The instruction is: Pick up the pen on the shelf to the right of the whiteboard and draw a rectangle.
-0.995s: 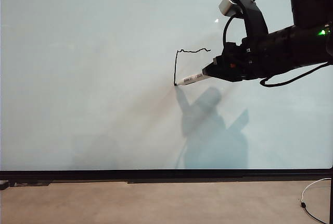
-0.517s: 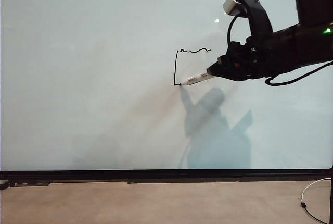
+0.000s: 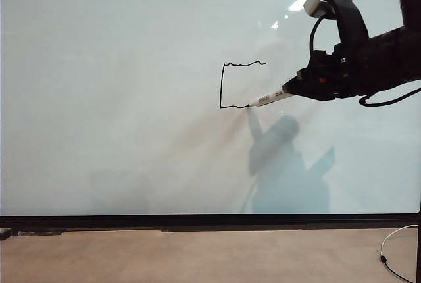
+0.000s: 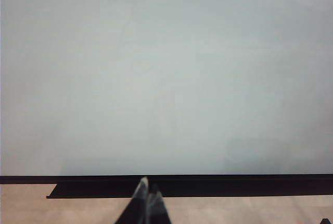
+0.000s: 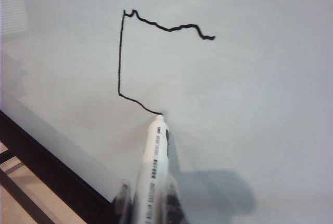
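Observation:
The whiteboard (image 3: 118,99) fills most of the exterior view. On it is a partly drawn black rectangle (image 3: 222,85): a wavy top line, a left side and a short stretch of bottom line. My right gripper (image 3: 294,89) is shut on the pen (image 3: 268,99), a slim white marker with dark print, whose black tip touches the board at the end of the bottom line. In the right wrist view the pen (image 5: 152,169) runs out from between the fingers to the line's end (image 5: 157,114). My left gripper (image 4: 147,195) is shut and empty, low before the board's black bottom edge (image 4: 208,178).
A wooden surface (image 3: 197,257) runs below the board's black bottom edge. A thin white cable (image 3: 393,243) lies at its right end. The arm's shadow (image 3: 283,164) falls on the board under the pen.
My right gripper has carried the pen to the right along the board, and the bottom line has grown from the lower left corner. The left gripper has not moved.

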Motion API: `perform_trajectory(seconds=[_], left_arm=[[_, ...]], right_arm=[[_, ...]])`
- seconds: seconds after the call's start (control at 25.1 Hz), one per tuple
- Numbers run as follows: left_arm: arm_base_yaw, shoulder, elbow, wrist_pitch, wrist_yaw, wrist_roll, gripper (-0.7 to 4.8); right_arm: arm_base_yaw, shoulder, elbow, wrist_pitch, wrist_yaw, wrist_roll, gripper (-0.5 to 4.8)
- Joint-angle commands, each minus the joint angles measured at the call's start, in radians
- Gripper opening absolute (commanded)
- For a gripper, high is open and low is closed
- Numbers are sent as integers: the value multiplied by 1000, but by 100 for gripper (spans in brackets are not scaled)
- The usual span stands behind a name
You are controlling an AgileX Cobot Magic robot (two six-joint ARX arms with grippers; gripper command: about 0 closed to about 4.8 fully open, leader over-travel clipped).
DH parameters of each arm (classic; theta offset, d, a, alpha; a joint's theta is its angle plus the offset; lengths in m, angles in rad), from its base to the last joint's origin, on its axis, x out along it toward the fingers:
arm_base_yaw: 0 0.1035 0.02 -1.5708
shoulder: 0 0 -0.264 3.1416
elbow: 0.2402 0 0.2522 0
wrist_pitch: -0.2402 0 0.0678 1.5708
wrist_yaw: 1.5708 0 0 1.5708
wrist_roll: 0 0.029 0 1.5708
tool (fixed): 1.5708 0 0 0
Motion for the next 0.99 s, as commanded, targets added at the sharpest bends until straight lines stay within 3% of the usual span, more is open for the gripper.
perform_trajectory(seconds=[0.04, 0.56, 0.84, 0.99], left_arm=[[0, 0, 3, 6, 0, 4, -4], [0, 0, 3, 6, 0, 4, -4], [0, 0, 3, 6, 0, 4, -4], [0, 0, 3, 6, 0, 4, -5]], right_arm=[[-15, -19, -3, 18, 10, 0, -6], [-55, -52, -48, 25, 9, -1, -6], [-46, -103, -61, 13, -59, -1, -6], [-34, -175, -65, -97, -34, -94, -6]])
